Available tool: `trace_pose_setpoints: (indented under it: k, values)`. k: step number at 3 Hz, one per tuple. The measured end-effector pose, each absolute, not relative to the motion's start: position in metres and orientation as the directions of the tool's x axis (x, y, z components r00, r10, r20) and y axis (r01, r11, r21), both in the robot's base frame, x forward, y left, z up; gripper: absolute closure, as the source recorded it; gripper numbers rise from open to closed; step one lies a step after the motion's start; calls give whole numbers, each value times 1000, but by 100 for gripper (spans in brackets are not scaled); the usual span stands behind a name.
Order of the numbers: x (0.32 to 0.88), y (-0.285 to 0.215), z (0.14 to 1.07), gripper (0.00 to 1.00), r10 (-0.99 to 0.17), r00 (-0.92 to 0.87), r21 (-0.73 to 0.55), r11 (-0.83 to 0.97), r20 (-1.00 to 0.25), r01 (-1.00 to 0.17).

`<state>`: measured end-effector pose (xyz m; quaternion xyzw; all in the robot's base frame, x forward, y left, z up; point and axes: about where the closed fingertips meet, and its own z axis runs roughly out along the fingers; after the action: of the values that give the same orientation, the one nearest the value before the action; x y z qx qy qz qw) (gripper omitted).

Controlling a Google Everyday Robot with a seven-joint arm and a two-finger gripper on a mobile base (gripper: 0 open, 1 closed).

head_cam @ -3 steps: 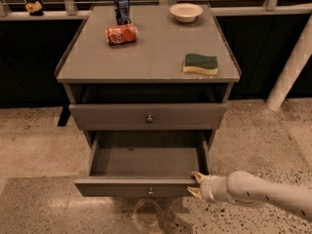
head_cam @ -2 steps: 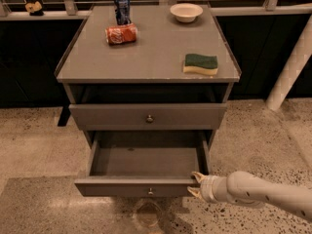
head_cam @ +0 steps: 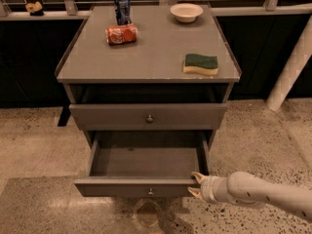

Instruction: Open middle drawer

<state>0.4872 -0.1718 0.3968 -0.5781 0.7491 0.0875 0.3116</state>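
Centrally, a grey cabinet (head_cam: pixel 78 89) is seen from above and in front. Its worktop (head_cam: pixel 156 50) fills the upper middle of the frame. On it, at upper left, a blue can (head_cam: pixel 122 8) is stood upright, w/ a red can (head_cam: pixel 121 34) laid on its side just below it. A bowl (head_cam: pixel 186 12) is set at the upper right corner, and a sponge (head_cam: pixel 201 64), green side up, is placed near the right edge.

Below the worktop a dark slot (head_cam: pixel 146 94) is seen; no drawer front can be made out there. Under it, at mid frame, the middle drawer (head_cam: pixel 122 117) is shut, its knob (head_cam: pixel 149 118) at the centre of the front. The lower drawer (head_cam: pixel 141 161) is pulled well out toward the bottom of the frame, w/ nothing seen inside and its own knob (head_cam: pixel 150 191) on the front panel.

The claw (head_cam: pixel 195 185) is found at lower right, at the right end of the lower drawer's front, well below the middle drawer. Its fingers (head_cam: pixel 197 177) are spread apart, one at the panel's top edge, the other lower, in front of the panel face. Contact w/ the panel cannot be told. Nothing is held. The white arm (head_cam: pixel 263 196) is brought in from the bottom right corner.

A white post (head_cam: pixel 292 72) is leaned at the right edge, and speckled floor (head_cam: pixel 39 145) lies around the cabinet.
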Motion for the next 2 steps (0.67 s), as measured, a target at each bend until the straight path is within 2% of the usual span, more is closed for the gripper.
trace_pose_setpoints:
  k: [2]
  values:
    - [485,-172,397,100,-812,-135,-228,313,-568,-922]
